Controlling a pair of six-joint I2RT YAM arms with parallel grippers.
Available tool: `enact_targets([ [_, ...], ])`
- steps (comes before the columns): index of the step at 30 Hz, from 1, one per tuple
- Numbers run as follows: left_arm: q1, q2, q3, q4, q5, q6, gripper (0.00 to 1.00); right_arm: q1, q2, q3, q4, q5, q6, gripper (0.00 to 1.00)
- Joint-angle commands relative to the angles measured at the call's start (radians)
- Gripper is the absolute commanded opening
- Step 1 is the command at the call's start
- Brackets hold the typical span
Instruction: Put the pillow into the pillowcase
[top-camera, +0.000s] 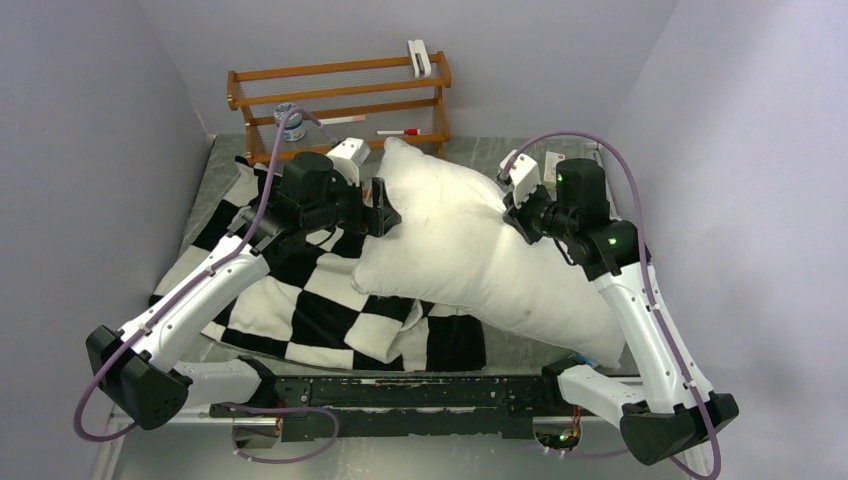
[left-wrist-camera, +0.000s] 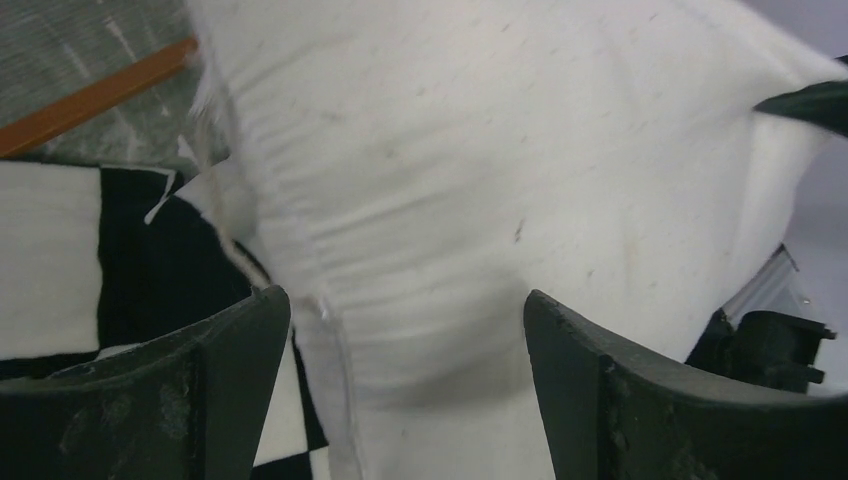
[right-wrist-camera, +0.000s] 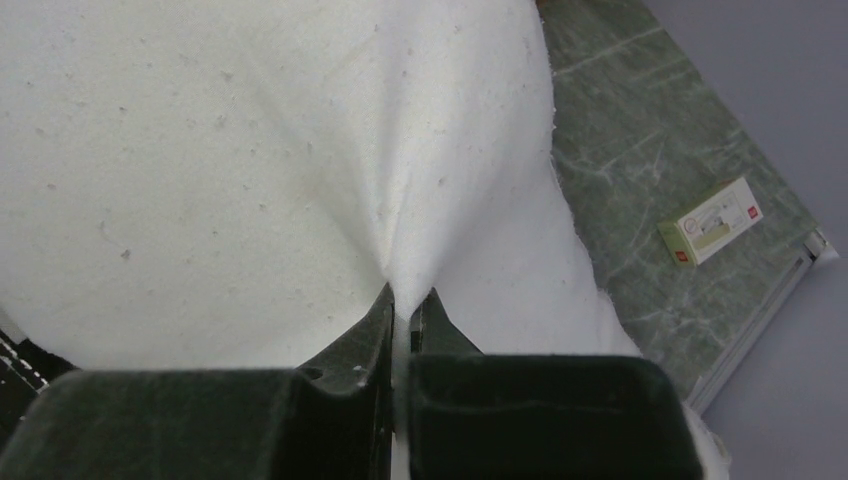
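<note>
The plump white pillow (top-camera: 470, 250) is held up slanted over the table, its left part raised above the black-and-white checkered pillowcase (top-camera: 300, 300), which is spread flat at the left. My left gripper (top-camera: 385, 212) is open at the pillow's left edge. In the left wrist view its jaws stand wide with the pillow's (left-wrist-camera: 480, 150) seamed edge between them, and the pillowcase (left-wrist-camera: 150, 260) shows beneath. My right gripper (top-camera: 512, 215) is near the middle of the pillow's back edge. In the right wrist view it (right-wrist-camera: 405, 300) is shut on a pinched fold of the pillow (right-wrist-camera: 200, 150).
A wooden rack (top-camera: 340, 100) stands against the back wall, with a small can (top-camera: 290, 122) and a marker (top-camera: 398, 132) on it. A small white box (right-wrist-camera: 712, 220) lies on the green table near its right edge. Grey walls close in left and right.
</note>
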Motion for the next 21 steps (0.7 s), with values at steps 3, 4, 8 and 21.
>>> enact_targets([
  [3,0.003,-0.041,-0.079,-0.014,-0.046,0.024,0.91,-0.004,-0.049,0.074,0.020,0.067,0.005,0.00],
  [4,0.003,-0.047,-0.113,0.025,-0.023,0.017,0.90,-0.004,-0.046,0.079,0.011,0.067,0.004,0.00],
  [8,0.003,-0.032,-0.201,0.171,0.130,-0.023,0.85,-0.004,-0.054,0.067,0.025,0.079,0.039,0.00],
  [21,0.002,0.021,-0.275,0.380,0.286,-0.016,0.05,-0.004,-0.034,-0.044,0.195,-0.101,0.253,0.46],
])
